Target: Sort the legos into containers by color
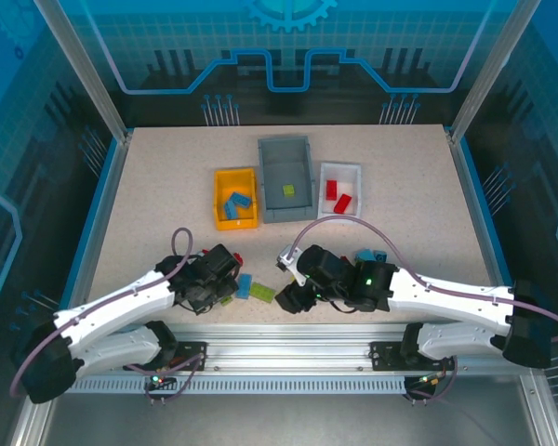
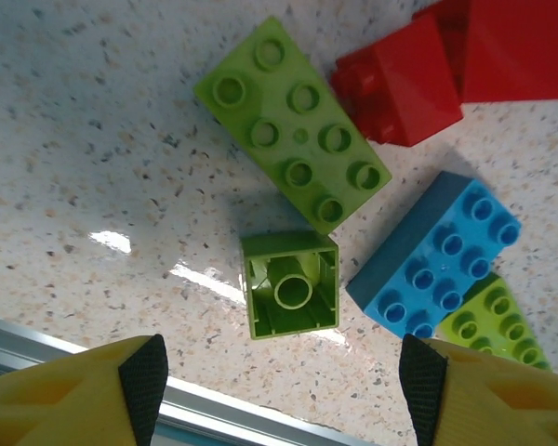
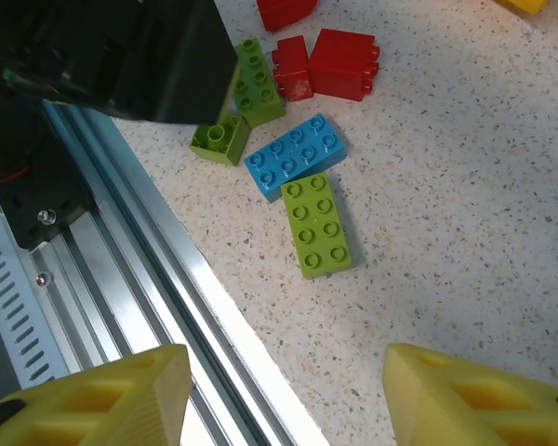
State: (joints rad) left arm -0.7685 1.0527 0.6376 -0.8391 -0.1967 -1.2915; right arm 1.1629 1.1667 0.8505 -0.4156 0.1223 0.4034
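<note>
Three open rectangular bins side by side in the middle of the speckled table (image 1: 149, 186), toward its far edge: small yellow-orange plastic bin (image 1: 218, 197) holding light blue bricks (image 1: 237, 203), larger grey plastic bin (image 1: 284, 158) holding a single lime green brick (image 1: 288, 190), small white plastic bin (image 1: 352, 177) holding sorted red bricks (image 1: 338, 197)

Loose cluster of studded plastic bricks close to the near edge of the table, between the two arms

Left gripper (image 2: 284, 390) hovering over that cluster, yellow fingers (image 2: 65, 400) spread wide, nothing between the black pads (image 2: 144, 376)

Straight ahead of the gap, small square lime green brick (image 2: 291, 295), flipped hollow side up; square, so no long axis to line up with

Just beyond it, long lime green eight-stud brick (image 2: 293, 139), long axis slanting diagonally across the line between the fingers

Loose red bricks (image 2: 400, 88) farther out; light blue eight-stud brick (image 2: 437, 255) just beside the square one, toward the right-hand pad

Right gripper (image 3: 288, 400) over the near edge of the table by the aluminium rail (image 3: 167, 279), fingers parted and empty

Ahead of it, second long lime green brick (image 3: 317, 223), long axis pointing roughly away from the fingers, far end just beside the blue eight-stud brick

By the look of it, left arm nearer the square green brick, right arm nearer the second long one; both pieces bound for the grey bin, well apart from here
</note>
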